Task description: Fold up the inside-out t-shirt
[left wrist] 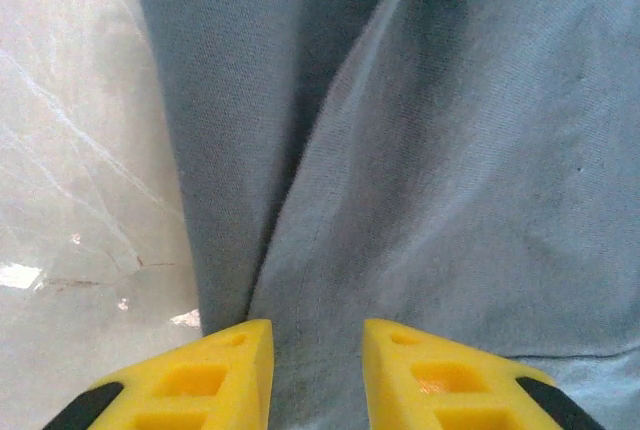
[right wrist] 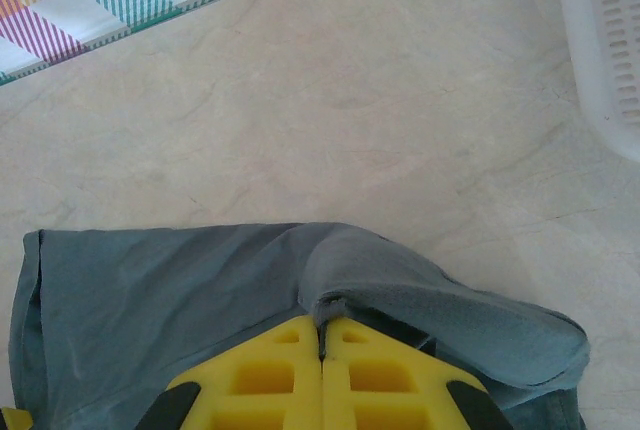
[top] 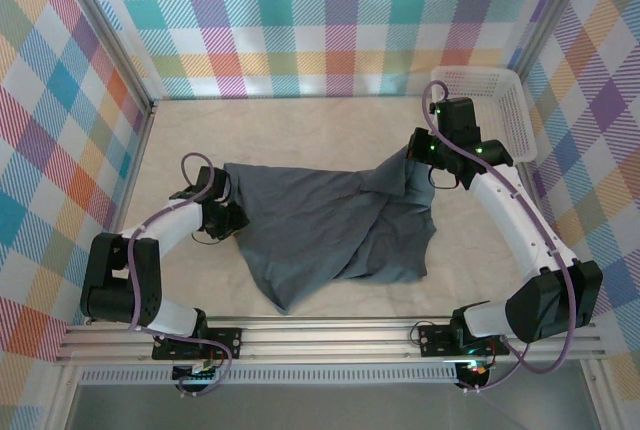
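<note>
Seen from above: left arm curled low at near-left, left fingers point(top: 230, 214) at the left edge of the dark slate-grey cotton t-shirt point(top: 330, 225), spread rumpled across the pale marbled counter point(top: 300, 130). Right arm arched inward, right fingers point(top: 413, 157) at the shirt's lifted right corner, near the white mesh plastic basket point(top: 510, 100). Bare counter behind.

Seen from the left wrist: yellow left fingers point(left wrist: 215, 375) parted, gripping nothing, cloth point(left wrist: 450, 150) beneath.

Seen from the right wrist: right fingers point(right wrist: 280, 380) pressed together, pinching a folded hem point(right wrist: 420, 300). Open counter point(right wrist: 350, 100) beyond.

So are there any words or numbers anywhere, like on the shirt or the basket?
None can be read.
The grey t-shirt is plain, with no print or tag showing.
The white basket bears no label.
The walls carry coloured checks, no letters.
</note>
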Controlling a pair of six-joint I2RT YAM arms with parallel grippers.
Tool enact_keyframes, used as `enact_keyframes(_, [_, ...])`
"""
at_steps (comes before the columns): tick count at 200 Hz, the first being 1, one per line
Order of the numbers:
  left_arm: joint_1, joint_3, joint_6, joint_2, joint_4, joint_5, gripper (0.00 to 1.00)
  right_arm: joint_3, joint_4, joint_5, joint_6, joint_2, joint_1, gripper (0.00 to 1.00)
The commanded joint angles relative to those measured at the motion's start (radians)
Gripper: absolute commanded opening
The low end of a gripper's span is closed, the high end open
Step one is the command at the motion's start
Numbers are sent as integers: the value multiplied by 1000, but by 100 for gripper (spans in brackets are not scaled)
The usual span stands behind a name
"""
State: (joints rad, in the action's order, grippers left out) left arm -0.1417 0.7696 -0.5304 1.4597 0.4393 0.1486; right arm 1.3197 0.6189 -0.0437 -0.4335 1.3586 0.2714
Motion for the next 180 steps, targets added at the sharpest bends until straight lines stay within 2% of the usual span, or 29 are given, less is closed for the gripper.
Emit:
enact_keyframes(1, [-3,26,6,20,14,-4,32,7,-4,1,-7,-12,0,0])
enact_keyframes(21, [-3,27,19,25,40,-44,40,7,-6,3,-7,-11,-1,0])
enact_keyframes(49, [-3,20,23,38,18,-19,41,6,-7,4,-6,-9,0,0])
enact_keyframes(70, [-3,16,8,52,-16,6,39,4,-7,8,-9,-8,-1,0])
enact_keyframes(119, [-3,19,4,45,-32,27,25,-5,-2,5,-8,-13,-1,0])
enact_keyframes(180, [-3,7,6,2,-39,59,20,-5,-4,10,-13,-7,0,0])
